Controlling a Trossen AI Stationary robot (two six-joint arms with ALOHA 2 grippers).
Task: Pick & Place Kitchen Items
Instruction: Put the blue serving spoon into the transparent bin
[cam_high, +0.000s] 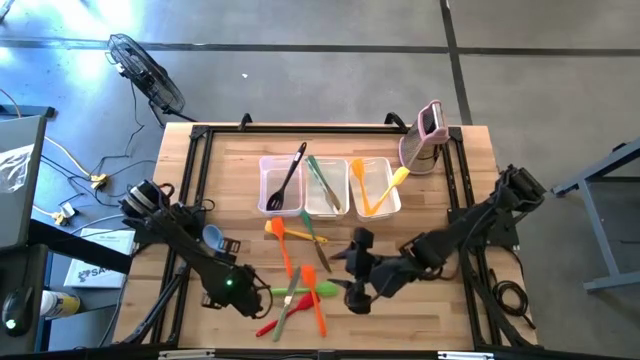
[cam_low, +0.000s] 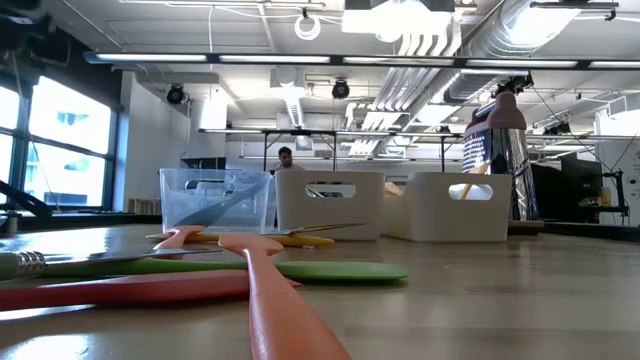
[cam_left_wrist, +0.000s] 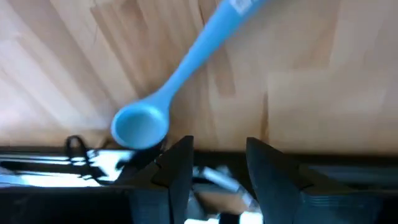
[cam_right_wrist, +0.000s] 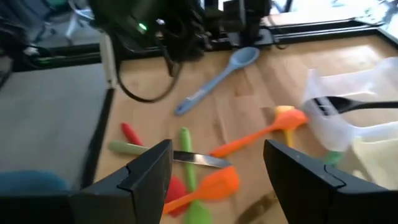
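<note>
Kitchen items (cam_high: 296, 290), slim-handled spatulas and spoons in orange, green, red and yellow, are seen heaped loose on the near-centre of the wooden table (cam_high: 470, 180); others are already stowed in the three rectangular plastic tubs (cam_high: 328, 186) at the far side. A light-blue plastic spoon (cam_left_wrist: 168, 93) is noted lying apart, near the left edge.

The right gripper (cam_right_wrist: 217, 177) is held above the pile with its fingers partly open and nothing between them; an orange spatula (cam_right_wrist: 258, 135) and a green-handled utensil (cam_right_wrist: 186, 165) lie ahead of it. The left gripper (cam_left_wrist: 217, 165) is placed just beside the blue spoon's bowl, fingers partly apart, empty.

Step judged in hand: approach and selection for a further pick, sorting roughly half done. The handles overlap, so the next move is judged to call for a descent centred across one handle that lies free of its neighbours, then closure and a lift toward a tub.
</note>
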